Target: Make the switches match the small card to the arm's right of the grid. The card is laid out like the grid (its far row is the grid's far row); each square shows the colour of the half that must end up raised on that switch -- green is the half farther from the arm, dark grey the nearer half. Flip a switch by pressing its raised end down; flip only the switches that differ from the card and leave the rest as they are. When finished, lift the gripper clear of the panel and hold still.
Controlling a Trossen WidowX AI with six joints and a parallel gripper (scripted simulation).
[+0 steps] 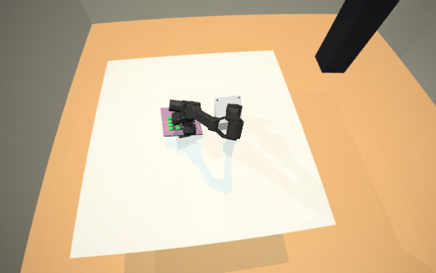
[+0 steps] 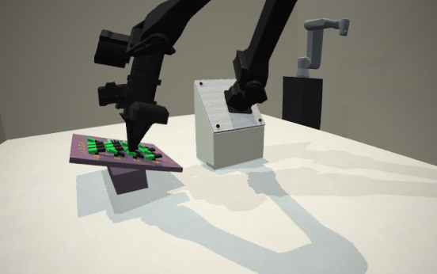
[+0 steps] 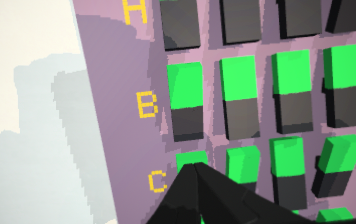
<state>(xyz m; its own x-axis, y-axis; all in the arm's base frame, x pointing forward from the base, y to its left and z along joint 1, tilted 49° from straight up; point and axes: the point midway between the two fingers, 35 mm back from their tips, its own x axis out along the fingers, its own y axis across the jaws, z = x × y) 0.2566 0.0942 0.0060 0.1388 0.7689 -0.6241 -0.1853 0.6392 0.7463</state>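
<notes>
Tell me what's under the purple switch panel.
Under the purple panel, the exterior view shows a dark purple block, narrower than the panel. Its top is covered by the panel, so how they join can't be seen.

My arm: black all over, matt, built of angular links. Upper links: long, straight-sided bars. Joint housings: blocky and rounded, one a stout cylinder in the top view. Below the wrist, a boxy dark housing juts from one side, with a smaller, notched one beneath it. My gripper: same black, wide at its body, fingers tapering to a narrow wedge with flat, faceted faces. At my foot, a dark mounting plate with small corners. Markings: none that I can read.
</notes>
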